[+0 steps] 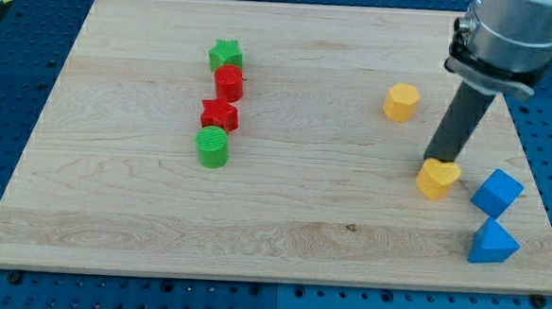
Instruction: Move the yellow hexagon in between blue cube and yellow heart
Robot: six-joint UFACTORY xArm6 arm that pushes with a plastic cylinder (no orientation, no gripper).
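Observation:
The yellow hexagon lies on the wooden board at the view's upper right. The yellow heart lies lower right of it. The blue cube sits just right of the heart, near the board's right edge. My tip stands at the heart's upper left edge, touching it or nearly so, below and right of the hexagon. The rod rises from there toward the view's top right.
A blue triangular block lies below the blue cube at the lower right. Left of centre, a column holds a green star, a red cylinder, a red star and a green cylinder.

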